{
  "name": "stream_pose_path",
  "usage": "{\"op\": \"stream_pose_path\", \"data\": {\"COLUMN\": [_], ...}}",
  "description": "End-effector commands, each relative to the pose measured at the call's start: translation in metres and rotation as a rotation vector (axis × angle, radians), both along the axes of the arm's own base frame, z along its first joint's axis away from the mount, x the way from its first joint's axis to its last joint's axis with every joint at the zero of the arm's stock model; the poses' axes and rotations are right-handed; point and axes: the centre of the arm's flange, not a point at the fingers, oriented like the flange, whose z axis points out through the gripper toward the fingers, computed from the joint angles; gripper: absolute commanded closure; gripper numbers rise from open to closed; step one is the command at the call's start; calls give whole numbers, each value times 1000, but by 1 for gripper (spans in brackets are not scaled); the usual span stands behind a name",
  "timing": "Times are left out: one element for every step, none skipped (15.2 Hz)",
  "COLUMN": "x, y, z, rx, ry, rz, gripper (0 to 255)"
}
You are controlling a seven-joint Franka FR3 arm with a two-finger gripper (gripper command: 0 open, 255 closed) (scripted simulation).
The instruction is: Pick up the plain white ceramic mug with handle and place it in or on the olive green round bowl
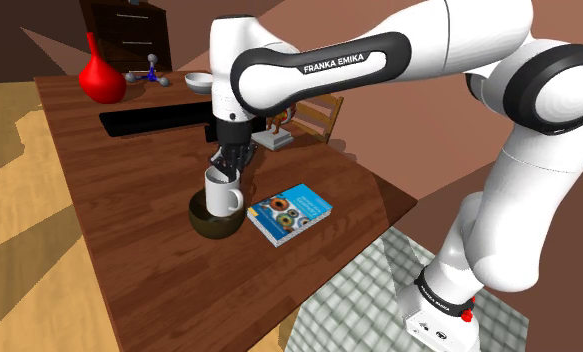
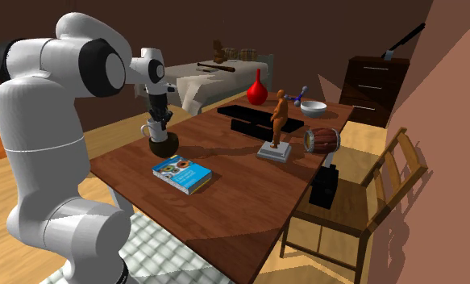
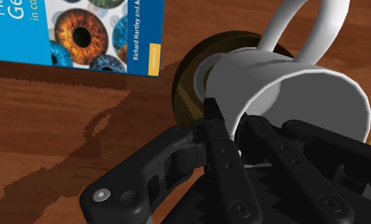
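Wrist view: black fingers (image 3: pixel 222 153) clamp the smooth white mug (image 3: pixel 286 83) over the dark round bowl (image 3: pixel 189 86).

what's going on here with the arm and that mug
The white Franka arm's black gripper is clamped on the rim of the white mug and holds it roughly upright over the dark olive bowl on the wooden table. The mug's base looks to be down inside the bowl's rim, though I can't tell whether it rests on the bottom. The gripper has not let go yet. A blue book lies on the table just beside the bowl.
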Motion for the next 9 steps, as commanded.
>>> {"op": "stream_pose_path", "data": {"x": [0, 0, 0, 0, 0, 0, 0, 0, 0], "y": [1, 1, 1, 1, 1, 1, 1, 1, 1], "z": [-2, -2, -2, -2, -2, -2, -2, -2, -2], "rx": [0, 0, 0, 0, 0, 0, 0, 0, 0], "ry": [-1, -1, -1, -1, -1, -1, -1, -1, -1], "rz": [0, 0, 0, 0, 0, 0, 0, 0, 0], "gripper": [255, 255, 255, 255, 255, 255, 255, 0, 0]}}
